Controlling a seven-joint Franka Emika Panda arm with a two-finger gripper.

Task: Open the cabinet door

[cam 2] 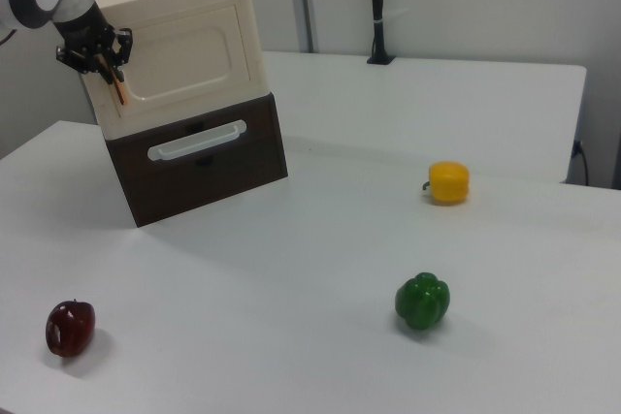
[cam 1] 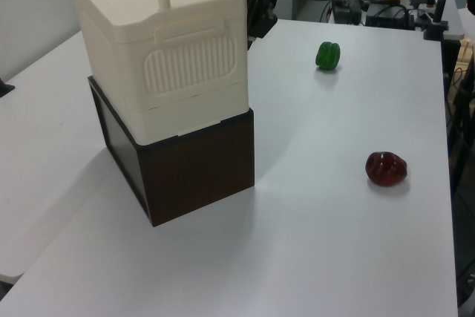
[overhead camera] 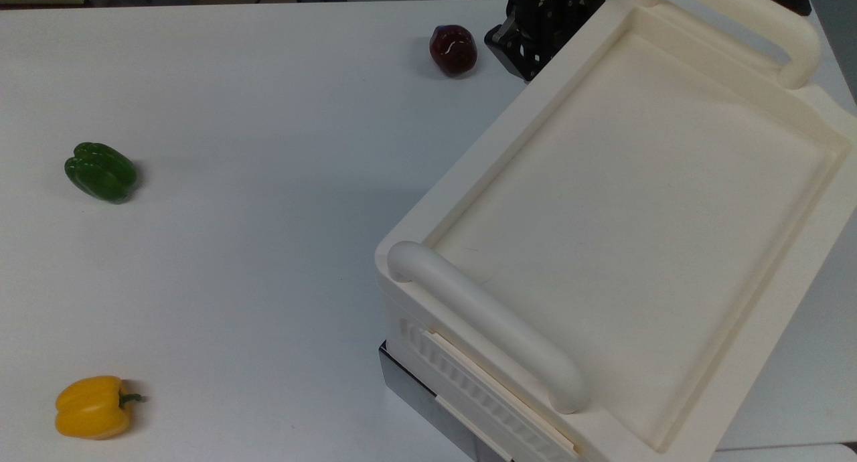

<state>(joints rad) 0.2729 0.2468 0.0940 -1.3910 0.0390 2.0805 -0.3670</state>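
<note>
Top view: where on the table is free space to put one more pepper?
The wide bare stretch between the green pepper, the yellow pepper and the cabinet is free. It is crowded near the red apple, where the end effector works.

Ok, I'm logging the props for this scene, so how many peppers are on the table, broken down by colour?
Green pepper: 1
Yellow pepper: 1
Total: 2 peppers, each lying apart from the other on the white table.
</note>
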